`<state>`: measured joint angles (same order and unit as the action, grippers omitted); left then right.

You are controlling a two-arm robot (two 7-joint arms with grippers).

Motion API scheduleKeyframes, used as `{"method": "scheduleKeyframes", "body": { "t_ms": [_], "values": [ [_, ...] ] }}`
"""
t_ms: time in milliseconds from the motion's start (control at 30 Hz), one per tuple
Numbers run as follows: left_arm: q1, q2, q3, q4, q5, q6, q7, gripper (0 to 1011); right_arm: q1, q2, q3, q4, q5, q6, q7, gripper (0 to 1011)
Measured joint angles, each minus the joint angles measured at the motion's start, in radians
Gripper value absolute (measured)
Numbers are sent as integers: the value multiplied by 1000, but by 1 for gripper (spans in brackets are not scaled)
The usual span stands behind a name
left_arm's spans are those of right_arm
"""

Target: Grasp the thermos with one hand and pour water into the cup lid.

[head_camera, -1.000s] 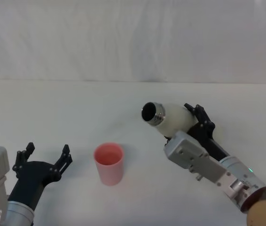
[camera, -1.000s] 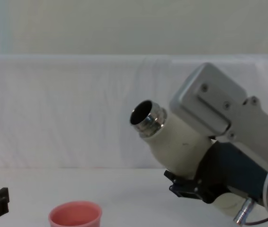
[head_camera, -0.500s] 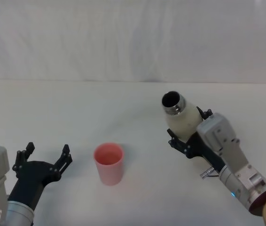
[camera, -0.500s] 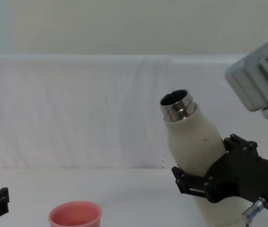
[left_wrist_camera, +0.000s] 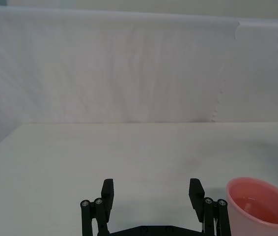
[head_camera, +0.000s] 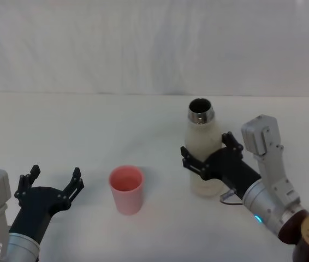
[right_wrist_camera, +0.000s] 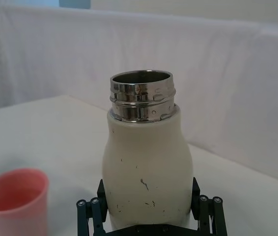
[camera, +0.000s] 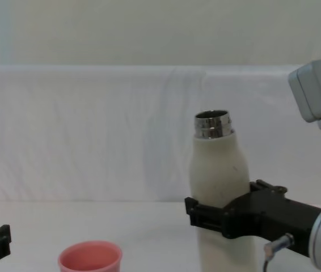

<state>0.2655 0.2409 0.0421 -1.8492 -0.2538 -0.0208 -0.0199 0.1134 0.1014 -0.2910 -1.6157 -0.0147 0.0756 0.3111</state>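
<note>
On the white table (head_camera: 89, 125), we see the right hand (head_camera: 204, 159) clamped around the upright thermos (head_camera: 202, 158), right of the cup lid (head_camera: 126, 189). The right wrist view shows dark specks on its unlabelled body. The left hand (head_camera: 52, 185) rests open near the cup lid.

The thermos (right_wrist_camera: 146, 164) has a matt cream-white body, lightly flecked with small dark marks, and a glossy, threaded steel neck. The cup lid (head_camera: 126, 189), near and left of it, looks like smooth salmon-pink plastic with a soft sheen. The right gripper (head_camera: 209, 158) is matt black, its arm's housing a smooth grey. The surface (head_camera: 116, 125) is plain matt white; the far backdrop looks like faintly creased white cloth.
</note>
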Motion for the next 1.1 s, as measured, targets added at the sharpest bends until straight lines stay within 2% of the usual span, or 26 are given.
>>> {"method": "scheduleKeyframes", "body": {
  "t_ms": [133,367,767,1100],
  "values": [
    [0,0,0,0,0,0,0,1001,22,-15,-10,34,50,11,20,962],
    [0,0,0,0,0,0,0,1001,44,-27,-25,69,100,23,32,962],
    [0,0,0,0,0,0,0,1001,63,-25,-49,88,149,32,24,962],
    [0,0,0,0,0,0,0,1001,74,-13,-70,88,170,36,7,962]
  ]
}}
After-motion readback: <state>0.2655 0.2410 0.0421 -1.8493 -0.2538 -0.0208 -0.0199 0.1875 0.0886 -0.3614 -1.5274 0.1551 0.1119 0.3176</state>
